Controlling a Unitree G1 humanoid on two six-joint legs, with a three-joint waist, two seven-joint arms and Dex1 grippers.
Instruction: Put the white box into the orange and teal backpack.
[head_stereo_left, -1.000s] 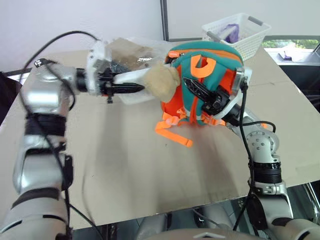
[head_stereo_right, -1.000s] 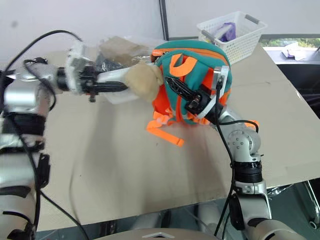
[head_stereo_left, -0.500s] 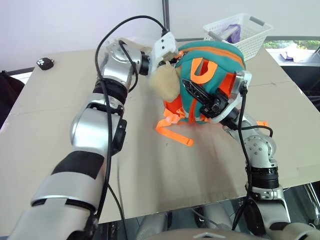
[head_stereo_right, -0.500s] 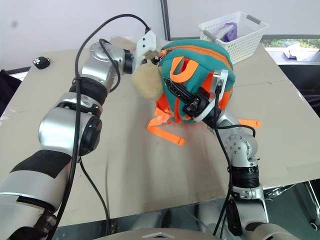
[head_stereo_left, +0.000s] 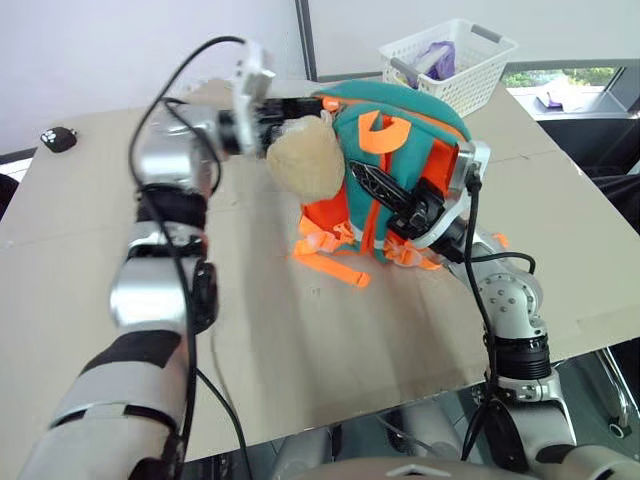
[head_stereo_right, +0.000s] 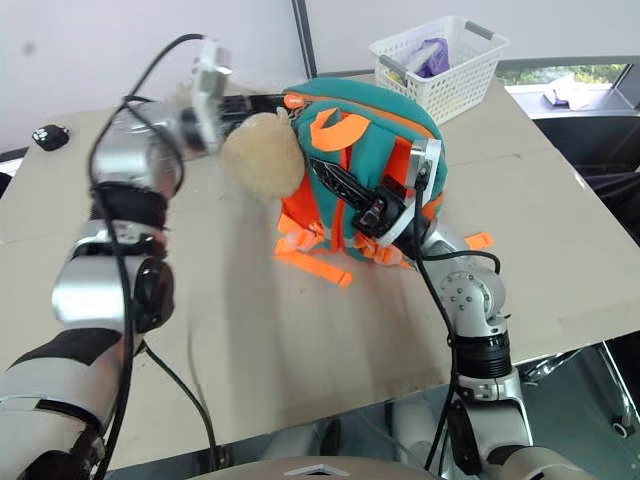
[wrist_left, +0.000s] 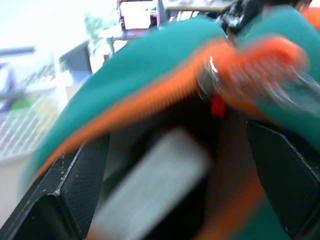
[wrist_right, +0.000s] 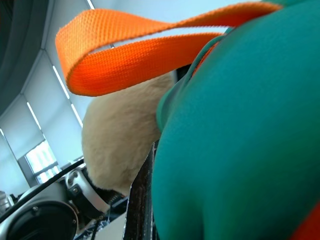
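The orange and teal backpack (head_stereo_left: 400, 150) stands upright in the middle of the table, its tan plush toy (head_stereo_left: 305, 160) hanging on its left side. My left gripper (head_stereo_right: 262, 101) reaches level to the bag's top behind the plush. In the left wrist view its fingers (wrist_left: 75, 190) stand wide apart, open, at the orange-zippered mouth. The white box (wrist_left: 155, 185) lies inside that mouth, between the fingers but free of them. My right gripper (head_stereo_left: 390, 190) is shut on the backpack's front and holds it up.
A white lattice basket (head_stereo_left: 450, 60) with a purple item stands at the table's back right. A small black object (head_stereo_left: 60, 137) lies at the far left. The table's front edge (head_stereo_left: 400, 395) runs close to me.
My left gripper carried the white box from the left to the backpack's top, then opened and let it go in the mouth. The camera has shifted. The right gripper kept still.
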